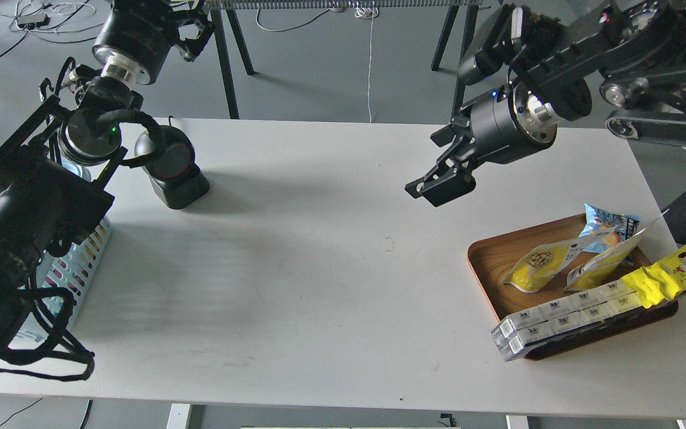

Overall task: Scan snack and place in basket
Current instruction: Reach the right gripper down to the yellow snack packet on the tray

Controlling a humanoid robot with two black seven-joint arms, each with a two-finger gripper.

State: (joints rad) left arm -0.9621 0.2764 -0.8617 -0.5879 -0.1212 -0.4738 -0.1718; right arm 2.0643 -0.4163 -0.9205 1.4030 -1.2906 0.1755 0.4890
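Observation:
The snack [540,266], a small yellow-and-white pouch with a round picture of tan beans, lies flat in the brown wooden tray [486,256] at the right. The light blue slotted basket [84,259] stands at the table's left edge, mostly hidden behind my left arm. My right gripper [440,189] hangs above the table, up and left of the tray, well apart from the snack, with nothing in it. Its fingers are spread wide open. My left gripper [191,34] is raised at the top left, beyond the table's far edge, dark and unclear.
A black scanner [171,170] with a red ring stands on the table near the basket. The tray also holds a second yellow-and-white pouch [606,261], a small blue packet [608,225], a bright yellow cartoon-face wrapper [679,269] and a row of white packs [560,319] overhanging its front.

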